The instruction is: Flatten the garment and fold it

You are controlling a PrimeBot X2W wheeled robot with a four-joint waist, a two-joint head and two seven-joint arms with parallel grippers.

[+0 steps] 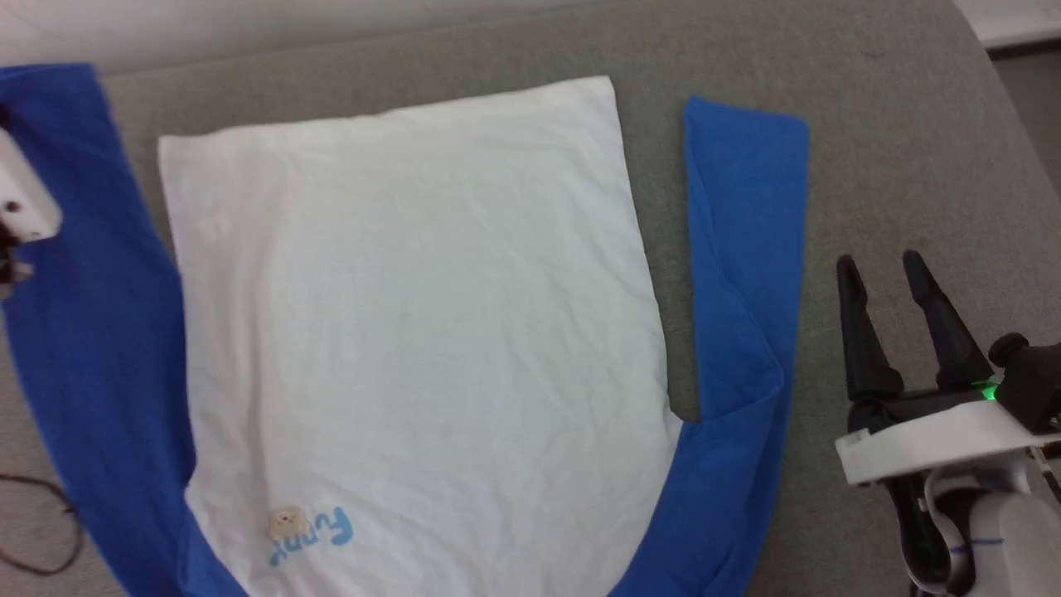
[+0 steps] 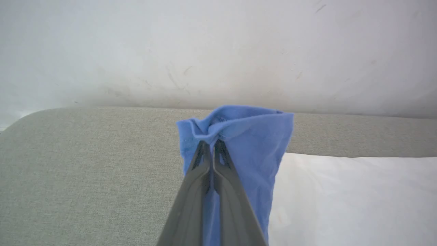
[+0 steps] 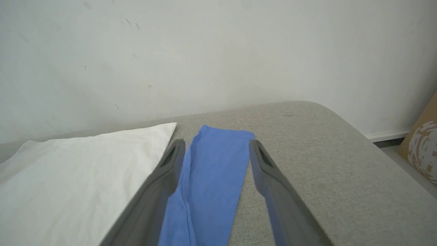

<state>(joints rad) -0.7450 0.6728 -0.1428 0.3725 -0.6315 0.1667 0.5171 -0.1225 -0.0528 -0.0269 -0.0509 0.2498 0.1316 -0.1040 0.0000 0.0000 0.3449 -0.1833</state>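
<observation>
- Head view, counted: one garment [image 1: 414, 315], with one white body panel and two royal-blue sleeves; two end effectors; one grey fabric surface [image 1: 895, 124]; one thin dark cable [image 1: 41, 531] at the lower left edge.
- The garment lies spread on the surface, its white body flat but finely creased. A pale blue print [image 1: 319, 535] and a small badge sit near the lower edge of the body.
- The right sleeve [image 1: 746, 207] lies flat beside the body, with a strip of bare surface between them.
- The left sleeve [image 1: 91, 290] runs along the body's other side, up to the frame's upper left corner.
- In the left wrist view the left end effector [image 2: 211, 145] is closed tight on the cuff end of the left sleeve. The blue cloth is bunched at its fingertips and drapes down along the fingers. The white body lies just to the right of it.
- The right end effector [image 1: 879, 261] stands wide open and holds nothing. It sits to the right of the right sleeve, apart from the cloth.
- In the right wrist view that sleeve shows between the two spread fingers, with the white body to the left. A pale wall [image 3: 218, 51] stands behind, and one cardboard box [image 3: 420, 147] is at the right edge.
</observation>
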